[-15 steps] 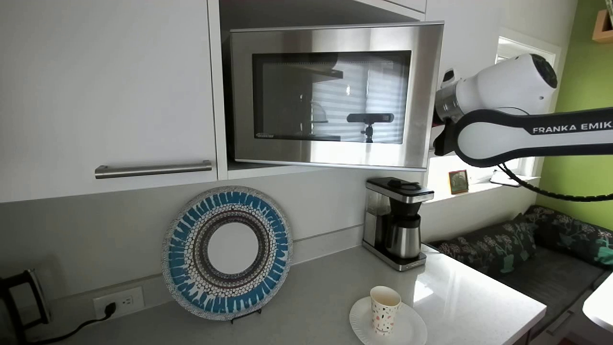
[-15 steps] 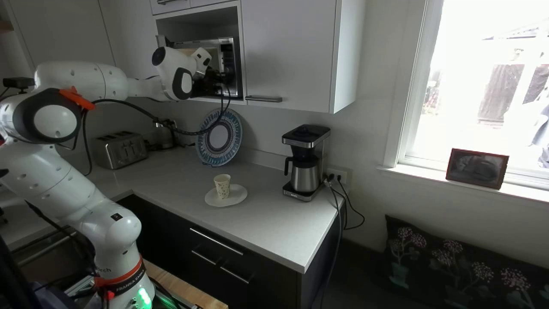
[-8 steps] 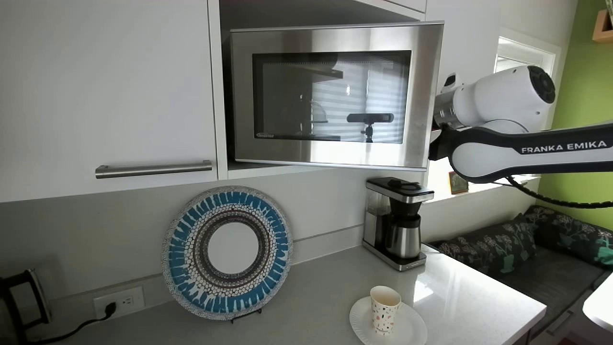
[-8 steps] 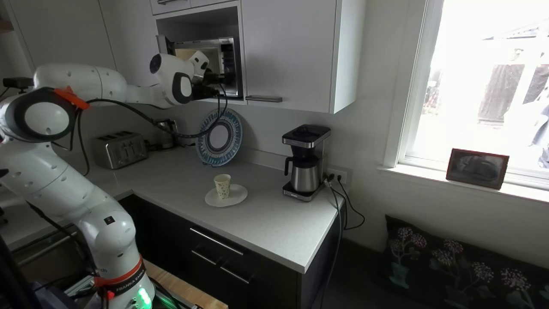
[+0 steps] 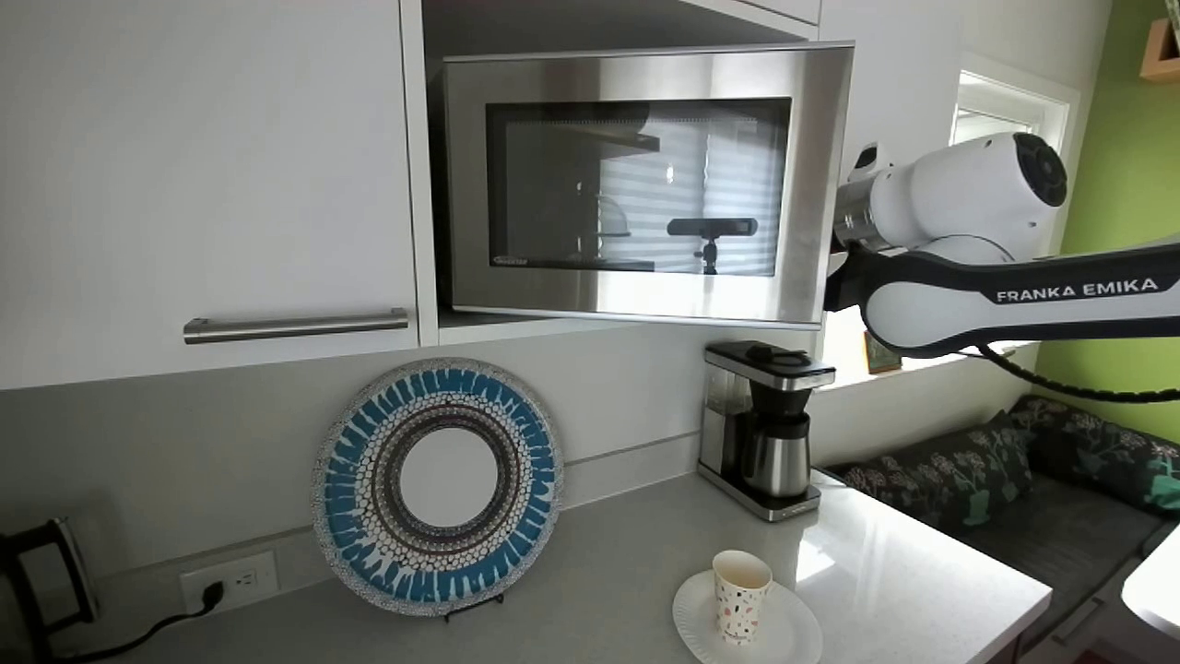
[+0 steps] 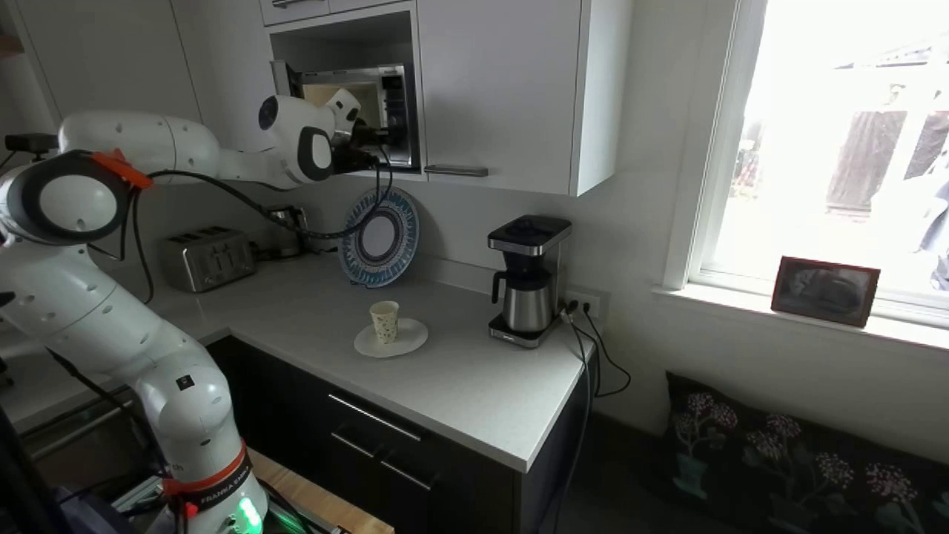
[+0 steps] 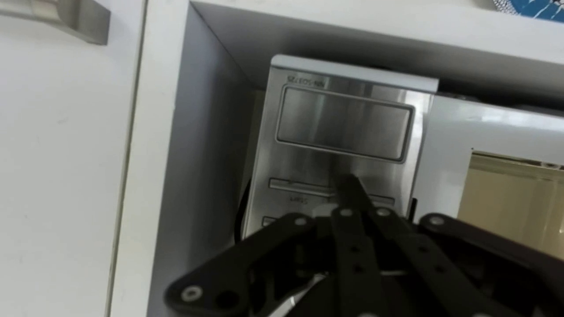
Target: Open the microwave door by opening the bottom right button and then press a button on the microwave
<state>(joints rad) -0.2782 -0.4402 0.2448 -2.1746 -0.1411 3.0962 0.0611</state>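
The microwave door (image 5: 636, 189) is steel with a dark window and stands swung open in an exterior view. The microwave (image 6: 395, 111) sits in a cabinet niche, its lit cavity showing behind my arm. In the wrist view, which stands upside down, the steel control panel (image 7: 383, 178) has a large rectangular button (image 7: 343, 123) and a slim button (image 7: 293, 186) marked Start. My gripper (image 7: 351, 182) is shut and empty, its fingertips in front of the panel between these buttons. Contact cannot be told. In an exterior view the gripper (image 6: 379, 136) points at the panel; the door hides it in the other view.
The niche wall (image 7: 194, 145) stands close beside the panel. A cabinet handle (image 6: 456, 171) is beyond it. Below on the counter are a coffee maker (image 6: 528, 282), a paper cup (image 6: 385, 321) on a plate (image 6: 411, 337), a decorative plate (image 6: 356, 259) and a toaster (image 6: 207, 259).
My arm has moved down in front of the microwave, mostly in the earlier half second and only slightly since. The door stays open and unmoved.
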